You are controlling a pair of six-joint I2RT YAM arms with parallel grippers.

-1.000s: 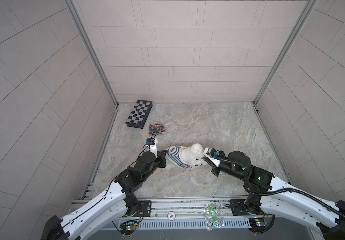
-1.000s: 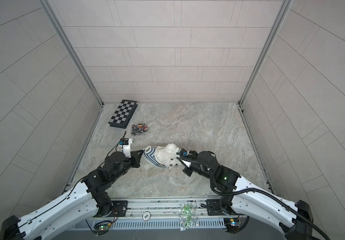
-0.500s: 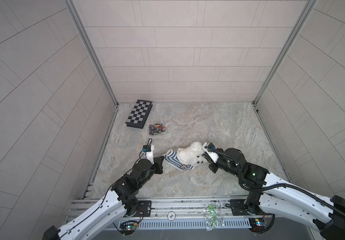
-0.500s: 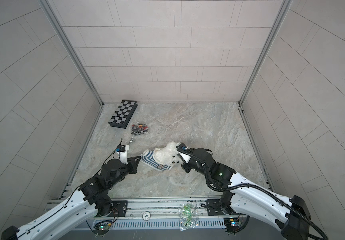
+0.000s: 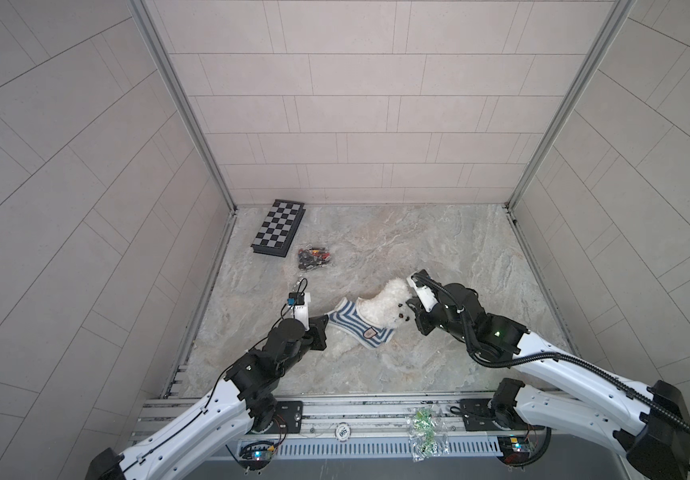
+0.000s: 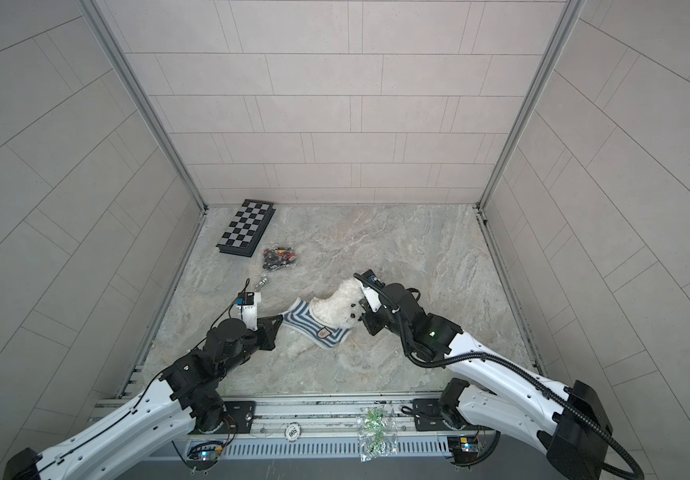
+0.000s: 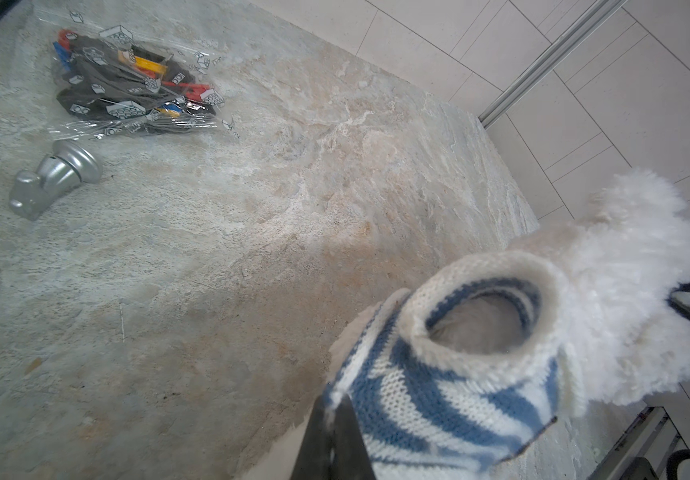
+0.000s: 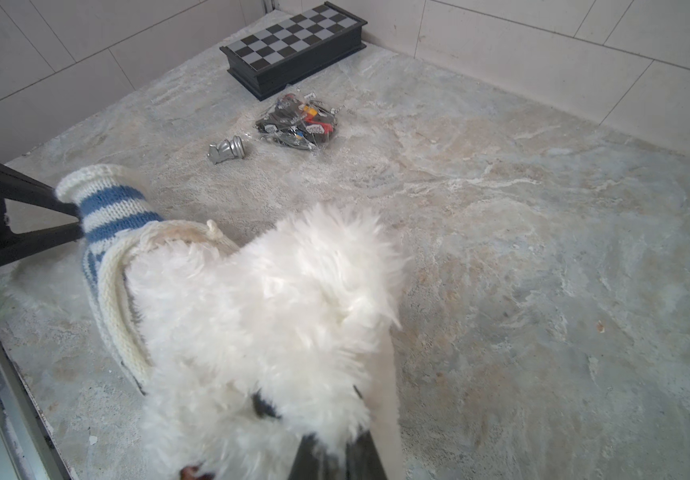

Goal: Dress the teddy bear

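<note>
Left wrist view had the left hand [image 7: 330, 411] pinched tight on the edge of the striped sweater [image 7: 438, 390], right by a sleeve opening, knit caught between its tips. The teddy bear [image 5: 384, 307] was strung between the two hands over the worktop [image 5: 438, 249], sweater around its body, fluffy head poking out toward the right hand [image 8: 330, 446]. That one was clamped into the fur at the head end. Well beyond both hands lay a chessboard [image 5: 278, 228], a bag of bricks [image 5: 313, 258] and a silver chess piece [image 7: 54, 176].
</note>
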